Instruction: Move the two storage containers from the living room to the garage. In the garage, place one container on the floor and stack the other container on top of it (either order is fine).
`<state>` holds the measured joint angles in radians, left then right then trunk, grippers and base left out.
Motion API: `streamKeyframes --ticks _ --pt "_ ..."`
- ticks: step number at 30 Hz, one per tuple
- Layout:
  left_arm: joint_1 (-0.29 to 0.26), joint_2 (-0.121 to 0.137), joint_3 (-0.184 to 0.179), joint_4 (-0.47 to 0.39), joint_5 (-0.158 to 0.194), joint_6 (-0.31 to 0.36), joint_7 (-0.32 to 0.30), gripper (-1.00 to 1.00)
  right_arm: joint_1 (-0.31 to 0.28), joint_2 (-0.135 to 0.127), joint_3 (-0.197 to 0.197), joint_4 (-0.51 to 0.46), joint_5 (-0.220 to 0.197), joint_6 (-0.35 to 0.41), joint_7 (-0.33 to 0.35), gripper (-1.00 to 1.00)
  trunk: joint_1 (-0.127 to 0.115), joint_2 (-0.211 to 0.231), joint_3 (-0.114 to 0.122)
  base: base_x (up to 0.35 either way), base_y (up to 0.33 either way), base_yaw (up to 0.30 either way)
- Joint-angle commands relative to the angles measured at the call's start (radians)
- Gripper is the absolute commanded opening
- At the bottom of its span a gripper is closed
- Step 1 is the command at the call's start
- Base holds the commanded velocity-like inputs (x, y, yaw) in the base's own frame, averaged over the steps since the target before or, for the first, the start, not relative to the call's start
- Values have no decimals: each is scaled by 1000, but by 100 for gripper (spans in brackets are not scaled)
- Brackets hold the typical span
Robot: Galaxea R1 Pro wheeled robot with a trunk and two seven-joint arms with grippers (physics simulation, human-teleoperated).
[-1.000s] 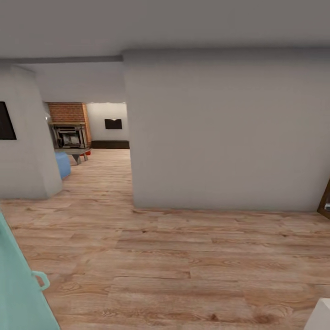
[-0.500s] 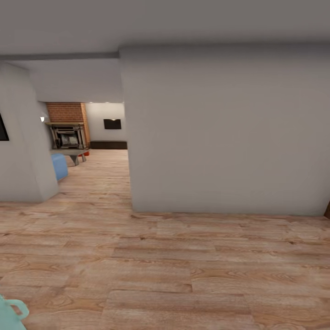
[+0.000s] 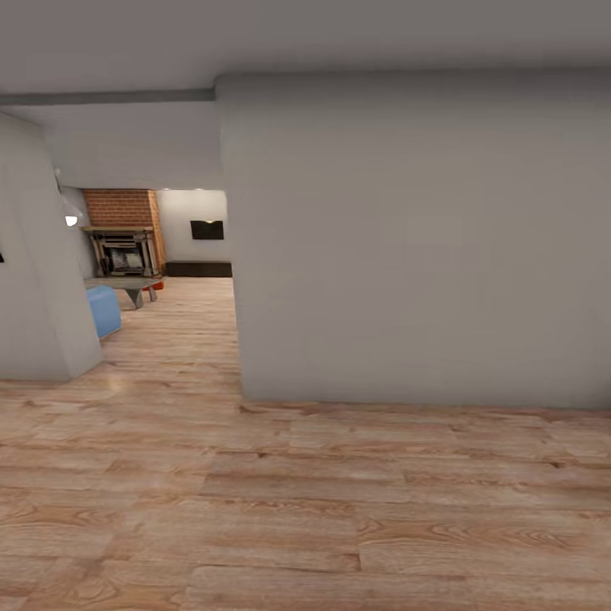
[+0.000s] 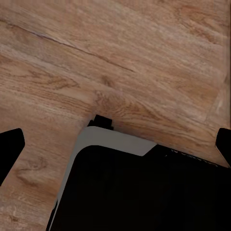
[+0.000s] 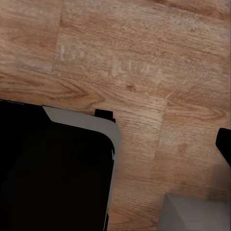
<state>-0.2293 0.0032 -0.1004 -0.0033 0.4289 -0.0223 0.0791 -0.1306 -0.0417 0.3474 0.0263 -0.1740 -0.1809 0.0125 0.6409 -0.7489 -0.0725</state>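
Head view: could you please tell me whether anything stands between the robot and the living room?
A grey wall stands straight ahead. Left of it, an open passage leads over the plank floor toward the brick fireplace, past a blue sofa.

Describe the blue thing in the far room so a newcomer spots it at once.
Past the big grey wall, the passage at its left leads toward the brick fireplace. Nearer than it, a blue sofa end pokes from behind the left wall corner: the only blue thing.
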Motion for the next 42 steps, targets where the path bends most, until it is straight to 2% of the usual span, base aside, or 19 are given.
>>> streamKeyframes --ticks 1,29,42 --pt "-1 0 -8 0 8 -2 2 100 -1 0 8 3 -11 -6 1 100 1 -1 -2 323 0 176" --pt "-1 0 -8 0 8 -4 2 100 -1 0 8 3 -13 -6 0 100 1 -1 -2 323 0 264" --pt "-1 -2 -8 0 7 -3 2 100 -1 -2 11 3 -14 -7 0 100 1 -1 -2 323 0 50"
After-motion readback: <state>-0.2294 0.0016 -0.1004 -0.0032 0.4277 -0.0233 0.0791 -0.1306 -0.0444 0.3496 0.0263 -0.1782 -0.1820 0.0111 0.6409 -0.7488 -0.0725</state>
